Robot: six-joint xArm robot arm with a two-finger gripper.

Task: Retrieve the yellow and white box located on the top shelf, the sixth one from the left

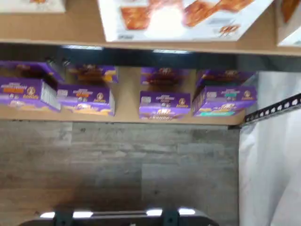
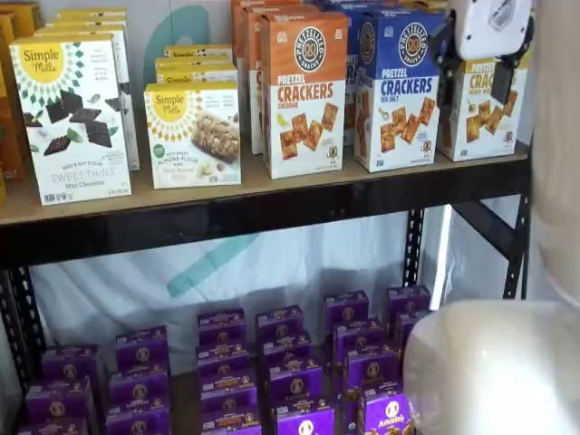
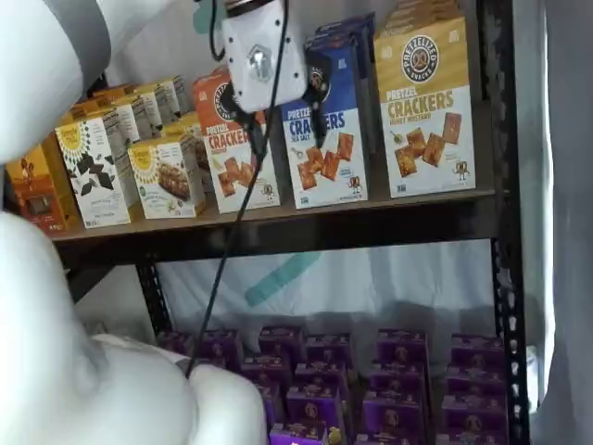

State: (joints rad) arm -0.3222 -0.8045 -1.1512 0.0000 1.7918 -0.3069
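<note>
The yellow and white box (image 3: 426, 102) stands at the right end of the top shelf (image 3: 278, 230), upright and facing front. In a shelf view, the same box (image 2: 476, 113) is partly covered by the gripper. My gripper (image 3: 283, 116) hangs in front of the shelf's row of cracker boxes, apart from them. Its two black fingers are open with a wide gap and nothing between them. The gripper (image 2: 473, 72) is to the left of the yellow and white box. In the wrist view, a white carton face with pictured crackers (image 1: 174, 19) lies close to the camera.
Orange (image 2: 304, 100) and blue (image 2: 399, 91) cracker boxes stand left of the target. Simple Mills boxes (image 2: 77, 118) are further left. Purple boxes (image 2: 272, 362) fill the lower shelf. A black upright (image 3: 505, 278) borders the right end. The arm's white body (image 2: 489, 362) and a cable (image 3: 232, 241) cross the foreground.
</note>
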